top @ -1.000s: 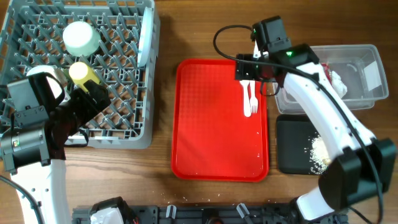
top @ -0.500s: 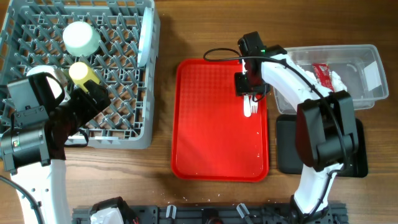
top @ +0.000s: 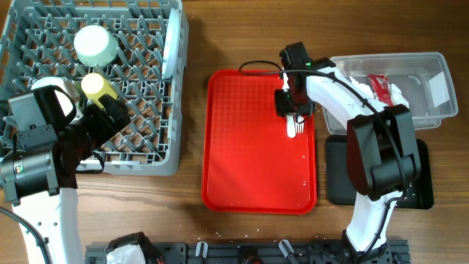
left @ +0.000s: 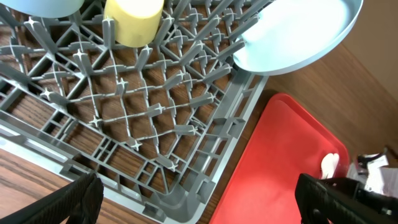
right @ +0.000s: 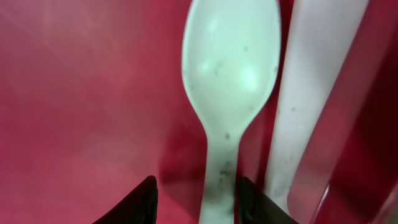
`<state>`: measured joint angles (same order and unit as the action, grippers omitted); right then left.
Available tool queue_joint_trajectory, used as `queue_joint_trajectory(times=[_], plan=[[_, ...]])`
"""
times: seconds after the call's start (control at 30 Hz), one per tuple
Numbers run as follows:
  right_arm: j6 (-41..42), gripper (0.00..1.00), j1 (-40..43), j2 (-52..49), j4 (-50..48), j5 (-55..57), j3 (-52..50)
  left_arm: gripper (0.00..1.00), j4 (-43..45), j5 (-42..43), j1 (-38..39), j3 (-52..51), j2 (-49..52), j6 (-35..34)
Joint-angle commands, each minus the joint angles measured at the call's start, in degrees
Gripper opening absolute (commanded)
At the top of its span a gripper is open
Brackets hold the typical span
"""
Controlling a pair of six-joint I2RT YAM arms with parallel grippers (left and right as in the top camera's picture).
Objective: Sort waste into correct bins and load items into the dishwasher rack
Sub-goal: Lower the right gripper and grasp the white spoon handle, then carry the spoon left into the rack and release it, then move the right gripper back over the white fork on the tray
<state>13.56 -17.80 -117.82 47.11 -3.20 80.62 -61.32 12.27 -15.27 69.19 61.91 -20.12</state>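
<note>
Seen from above, the white cutlery (top: 294,127) lies near the right edge of the red tray (top: 249,183). Its long axis runs along the tray's long side, and the right gripper (top: 294,108) is down over its upper end. In the left wrist view the left gripper (left: 199,186) has its fingers spread wide with nothing between them. It hangs above the grey dishwasher rack (left: 186,124), where a yellow cup (left: 134,22) and a pale blue plate (left: 298,37) sit among the pegs. In the right wrist view the spoon (right: 230,68) points its bowl away from the gripper, its handle running back between the dark fingertips (right: 140,199) (a gap shows on one side, so nothing is clamped). It is glossy white, flecked with small dark specks, with a second white handle (right: 311,93) just beside it.
</note>
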Motion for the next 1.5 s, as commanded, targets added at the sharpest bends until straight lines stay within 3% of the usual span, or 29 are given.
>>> queue_joint_trajectory(times=[0.0, 0.1, 0.17, 0.33, 0.6, 0.73, 0.8, 0.9, 1.03, 1.1, 1.23, 1.37, 1.47], plan=[[1.6, 0.4, -0.24, -1.14, -0.59, 0.52, -1.07, 1.0, 0.17, -0.35, 0.09, 0.22, -0.24, 0.15], [3.06, 0.14, -0.22, -1.11, -0.96, -0.31, -0.9, 1.0, 0.17, -0.35, 0.09, 0.22, -0.24, 0.15], [3.15, 0.06, -0.22, -1.07, -0.33, -2.38, 0.15, 1.0, 0.17, -0.35, 0.09, 0.22, -0.24, 0.15], [3.08, 0.04, -0.24, 0.94, 4.22, -9.38, 5.46, 1.0, 0.17, -0.35, 0.09, 0.22, -0.24, 0.15], [3.19, 0.04, -1.01, 6.95, 2.47, -34.62, 7.8, 1.0, 0.17, -0.35, 0.09, 0.22, -0.24, 0.15], [10.54, 0.04, -4.68, 6.99, -9.35, -52.48, 7.8, 1.0, 0.17, -0.35, 0.09, 0.22, -0.24, 0.15], [19.58, 0.04, -8.28, 6.99, -19.19, -55.43, 7.8, 1.0, 0.17, -0.35, 0.09, 0.22, -0.24, 0.15], [32.94, 0.04, -16.06, 6.99, -36.09, -51.17, 7.78, 1.0, 0.17, -0.35, 0.09, 0.22, -0.24, 0.15], [44.59, 0.04, -24.74, 6.6, -39.8, -33.57, 7.78, 1.0, 0.17, -0.35, 0.09, 0.22, -0.24, 0.15], [47.47, 0.04, -29.27, 5.33, -39.74, -24.26, 7.76, 1.0, 0.17, -0.35, 0.09, 0.22, -0.24, 0.15], [49.62, 0.04, -32.76, 2.51, -41.05, -17.05, 7.78, 1.0, 0.17, -0.35, 0.09, 0.22, -0.24, 0.15], [51.15, 0.05, -33.57, -1.18, -46.73, -15.89, 7.78, 1.0, 0.17, -0.35, 0.09, 0.22, -0.24, 0.15], [50.45, 0.26, -33.57, -2.03, -47.25, -14.97, 7.78, 1.0, 0.17, -0.35, 0.09, 0.22, -0.24, 0.15]])
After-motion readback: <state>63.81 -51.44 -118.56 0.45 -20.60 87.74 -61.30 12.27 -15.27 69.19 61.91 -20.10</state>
